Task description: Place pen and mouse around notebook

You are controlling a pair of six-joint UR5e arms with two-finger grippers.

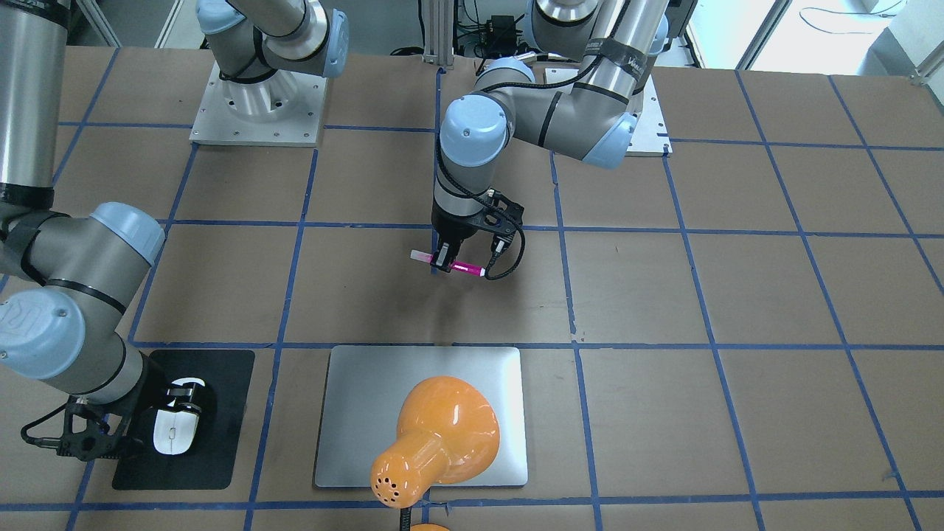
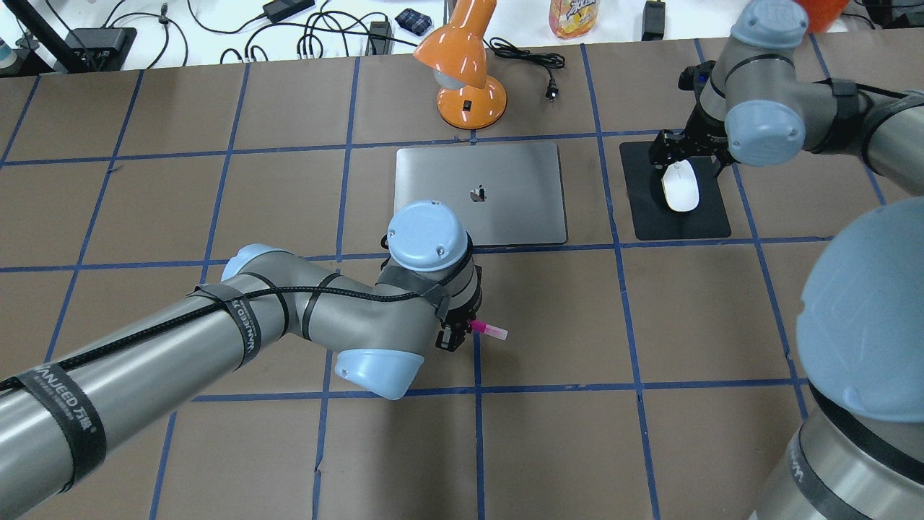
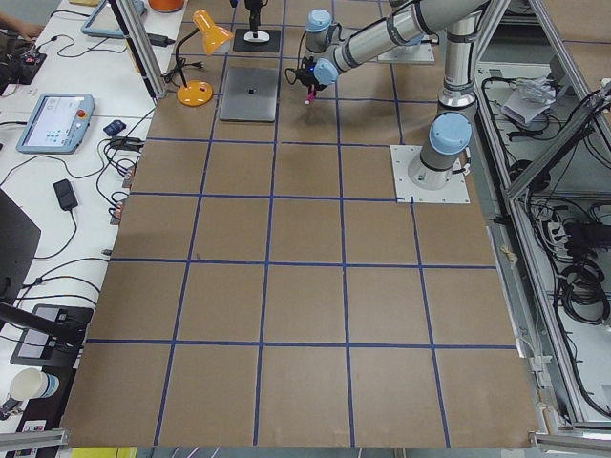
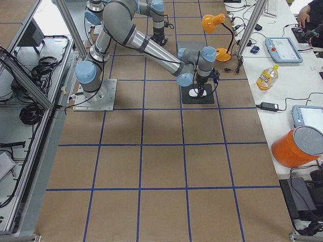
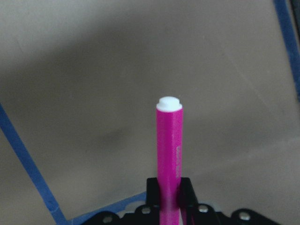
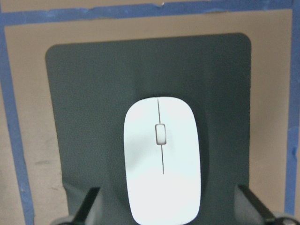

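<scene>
My left gripper (image 1: pixel 445 263) is shut on the middle of the magenta pen (image 1: pixel 464 268). The pen lies level a little above the table, with its shadow below it. In the left wrist view the pen (image 5: pixel 168 140) points away from the pads, white end outward. The silver notebook (image 1: pixel 369 413) lies flat nearer the table's far side. The white mouse (image 6: pixel 161 159) rests on a black pad (image 6: pixel 84 117) beside the notebook (image 2: pixel 505 209). My right gripper (image 2: pixel 682 162) hangs open over the mouse (image 2: pixel 681 188), its fingers (image 6: pixel 91 206) wide apart on either side and not touching it.
An orange desk lamp (image 2: pixel 469 72) stands just beyond the notebook, and its shade (image 1: pixel 442 435) covers part of the notebook in the front-facing view. The brown table surface (image 2: pixel 722 310) carries a blue tape grid. Cables and a bottle (image 2: pixel 574 16) lie past the far edge.
</scene>
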